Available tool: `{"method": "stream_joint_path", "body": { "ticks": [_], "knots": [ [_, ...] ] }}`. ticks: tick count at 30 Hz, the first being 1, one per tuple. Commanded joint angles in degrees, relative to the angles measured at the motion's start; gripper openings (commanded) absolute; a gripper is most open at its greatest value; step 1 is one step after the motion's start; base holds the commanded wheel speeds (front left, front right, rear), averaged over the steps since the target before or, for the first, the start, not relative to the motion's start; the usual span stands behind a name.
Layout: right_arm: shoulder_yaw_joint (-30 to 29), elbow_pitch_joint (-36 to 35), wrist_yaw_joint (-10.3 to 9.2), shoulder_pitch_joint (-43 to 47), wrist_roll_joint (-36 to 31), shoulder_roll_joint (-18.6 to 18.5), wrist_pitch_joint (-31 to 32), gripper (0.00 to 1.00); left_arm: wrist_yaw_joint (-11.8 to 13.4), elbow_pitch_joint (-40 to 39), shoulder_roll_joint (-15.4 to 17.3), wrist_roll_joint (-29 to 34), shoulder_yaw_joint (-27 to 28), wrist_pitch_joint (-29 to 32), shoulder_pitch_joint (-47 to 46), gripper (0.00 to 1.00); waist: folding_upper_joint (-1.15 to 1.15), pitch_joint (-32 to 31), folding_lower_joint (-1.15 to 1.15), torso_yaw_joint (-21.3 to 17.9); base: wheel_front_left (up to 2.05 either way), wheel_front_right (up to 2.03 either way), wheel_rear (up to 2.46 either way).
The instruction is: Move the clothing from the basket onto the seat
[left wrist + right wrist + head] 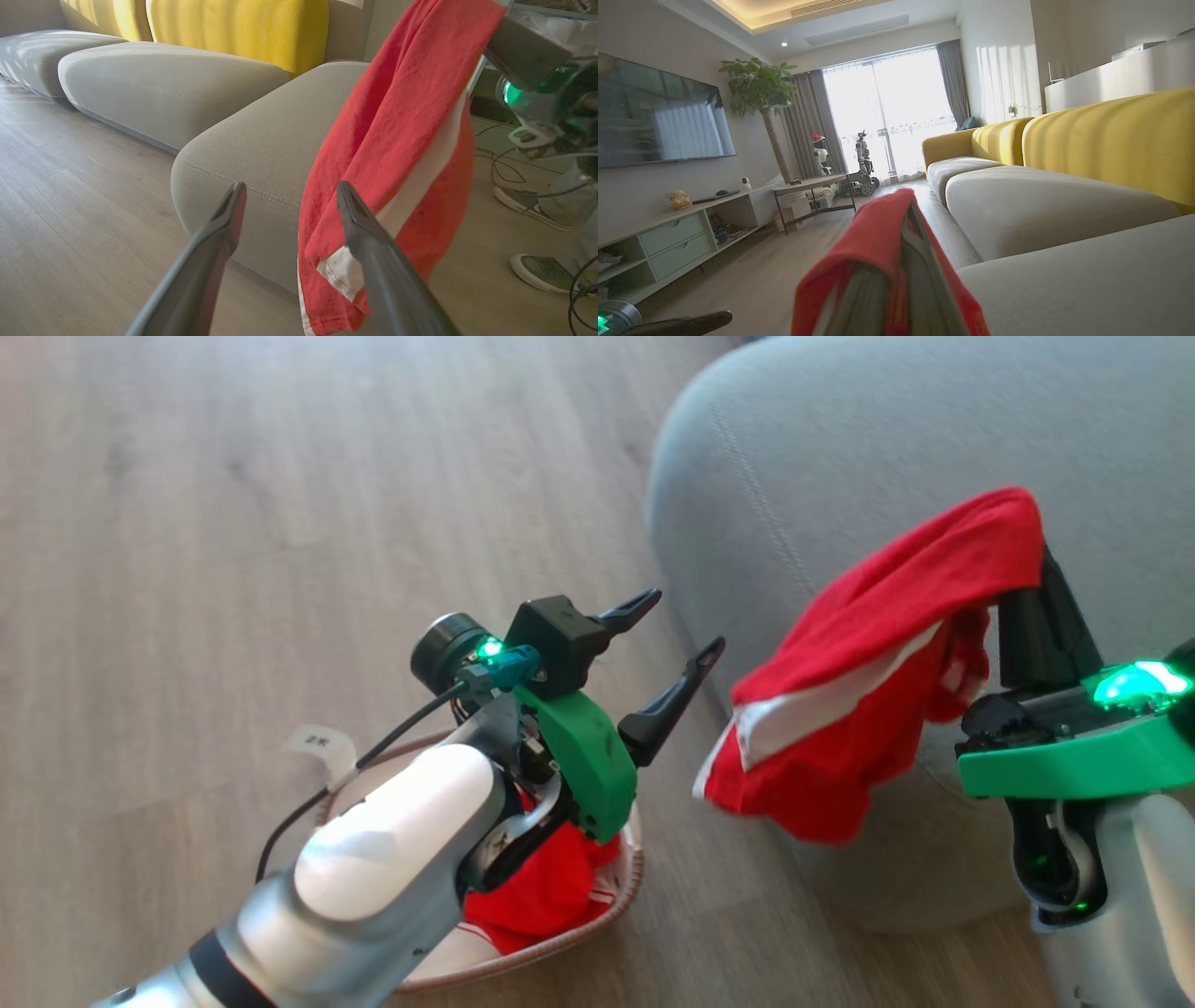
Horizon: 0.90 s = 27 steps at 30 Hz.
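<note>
Pale wood floor (233, 476), grey sofa seat (887, 429) at right. Over seat's rounded edge, clamps red garment (868, 663) in right hand (1036, 560); holds left hand (689, 618) wide open, empty, near basket (625, 887).

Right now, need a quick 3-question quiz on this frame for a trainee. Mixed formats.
1. True or false: the left gripper is open and empty.
2. The lifted garment hangs from: A) the right gripper B) the left gripper C) a person's hand.
3. Where does the second garment lie?
Key: 1 true; 2 A; 3 in the basket.
</note>
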Motion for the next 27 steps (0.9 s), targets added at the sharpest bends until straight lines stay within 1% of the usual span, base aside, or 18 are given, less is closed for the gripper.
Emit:
{"method": "stream_joint_path", "body": {
  "ticks": [1,7,13,20,23,27],
  "knots": [
    [0.84,-3.00,0.43,-0.98,0.24,0.21,-0.53,0.00,0.26,-1.83,1.56,0.40,2.08,-0.59,-3.01,1.00,0.00,1.53,0.00,-2.31,0.00,0.00,0.00],
    [0.41,-6.89,0.43,-0.55,0.45,1.22,-0.53,0.00,0.47,-2.38,1.91,0.49,2.01,-0.49,-3.35,1.00,0.00,3.25,0.00,-6.57,0.00,0.00,0.00],
    [0.18,-9.30,0.43,-0.38,0.93,1.30,-0.53,0.00,0.62,-2.73,2.15,0.56,1.87,-0.19,-3.95,1.00,0.00,4.50,0.00,-9.38,0.00,0.00,0.00],
    [0.15,-9.44,0.43,-1.17,1.23,0.65,-0.53,0.00,0.57,-2.99,2.33,0.51,1.56,0.11,-4.35,1.00,0.00,5.25,0.00,-10.06,0.00,0.00,0.00],
    [0.76,-8.91,0.43,-3.59,2.73,-0.46,-0.50,0.00,0.45,-3.29,2.40,0.64,1.33,0.37,-4.80,1.00,0.00,6.11,0.00,-9.73,0.00,0.00,0.00],
    [0.03,-6.78,0.43,-8.35,5.70,-2.17,-0.51,0.00,0.27,-3.72,2.76,0.55,1.33,0.83,-5.43,1.00,0.00,7.52,0.00,-8.94,0.00,0.00,0.00]
  ]
}}
